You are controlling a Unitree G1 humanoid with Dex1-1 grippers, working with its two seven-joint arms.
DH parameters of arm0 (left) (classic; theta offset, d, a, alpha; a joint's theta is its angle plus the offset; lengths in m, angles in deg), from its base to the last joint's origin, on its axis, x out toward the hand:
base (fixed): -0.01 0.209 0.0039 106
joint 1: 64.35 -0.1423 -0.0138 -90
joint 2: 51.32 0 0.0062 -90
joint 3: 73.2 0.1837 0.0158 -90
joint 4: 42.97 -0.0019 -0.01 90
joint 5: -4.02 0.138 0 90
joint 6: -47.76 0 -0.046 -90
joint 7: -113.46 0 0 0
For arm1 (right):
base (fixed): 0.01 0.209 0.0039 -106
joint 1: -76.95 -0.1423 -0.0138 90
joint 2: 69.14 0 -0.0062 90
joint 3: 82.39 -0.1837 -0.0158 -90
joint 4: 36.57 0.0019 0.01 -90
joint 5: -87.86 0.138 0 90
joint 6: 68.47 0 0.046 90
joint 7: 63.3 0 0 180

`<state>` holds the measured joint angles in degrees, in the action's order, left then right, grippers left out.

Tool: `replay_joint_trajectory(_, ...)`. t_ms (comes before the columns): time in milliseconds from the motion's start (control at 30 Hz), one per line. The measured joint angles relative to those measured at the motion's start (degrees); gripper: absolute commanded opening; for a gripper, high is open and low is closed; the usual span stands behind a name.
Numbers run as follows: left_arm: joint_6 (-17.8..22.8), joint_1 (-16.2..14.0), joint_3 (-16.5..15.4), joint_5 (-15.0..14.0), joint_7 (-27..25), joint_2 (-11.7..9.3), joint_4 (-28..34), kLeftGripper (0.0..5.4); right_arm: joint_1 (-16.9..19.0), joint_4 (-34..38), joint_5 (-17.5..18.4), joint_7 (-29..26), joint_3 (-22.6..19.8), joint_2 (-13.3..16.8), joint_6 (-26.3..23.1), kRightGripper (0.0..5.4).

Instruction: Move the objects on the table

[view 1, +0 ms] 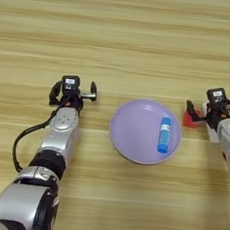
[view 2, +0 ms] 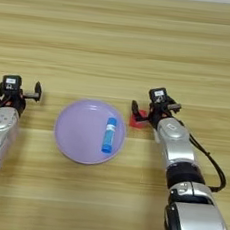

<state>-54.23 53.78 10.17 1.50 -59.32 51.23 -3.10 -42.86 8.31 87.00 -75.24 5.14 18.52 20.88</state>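
Note:
My right gripper [view 2: 153, 110] is open, fingers spread wide, right of the plate. Its left finger overlaps the far left corner of the red cube [view 2: 138, 120]; whether they touch I cannot tell. The white flat device [view 1: 212, 133] lies mostly hidden under my right wrist. A blue glue stick [view 2: 109, 135] lies on the right half of the lilac plate [view 2: 77, 133]. Left of the plate my left gripper [view 1: 73, 91] is parked, open, holding nothing. The scissors are out of view.
The light wooden table [view 1: 123, 37] fills the view. Both forearms [view 2: 176, 148] reach in from the near edge, a black cable looping beside each.

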Motion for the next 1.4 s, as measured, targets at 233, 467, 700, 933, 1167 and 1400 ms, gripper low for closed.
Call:
replay_joint_trajectory(233,0.0,0.0,0.0,0.0,0.01,0.01,-0.02,5.4,0.28,0.0,-0.57,-0.9,1.38,-0.41,-0.02,5.37)
replay_joint_trajectory(467,0.0,0.0,0.0,0.0,0.02,0.01,-0.03,5.4,0.59,-1.63,-2.04,-1.04,3.2,-0.86,-0.41,5.37)
replay_joint_trajectory(700,0.0,0.0,0.01,0.0,0.03,0.02,-0.03,5.4,0.58,-3.35,-2.84,-0.91,4.0,-0.83,-1.21,5.37)
replay_joint_trajectory(933,0.0,0.0,0.01,0.0,0.03,0.02,-0.03,5.4,0.54,-4.18,-3.41,-0.91,4.26,-0.82,-1.44,5.37)
replay_joint_trajectory(1167,0.0,0.0,0.01,0.0,0.03,0.02,-0.03,5.4,0.54,-4.25,-3.56,-0.93,4.33,-0.82,-1.66,5.37)
replay_joint_trajectory(1400,0.0,0.0,0.01,0.0,0.03,0.02,-0.02,5.4,0.54,-4.28,-3.62,-1.0,4.43,-0.82,-2.62,5.13)
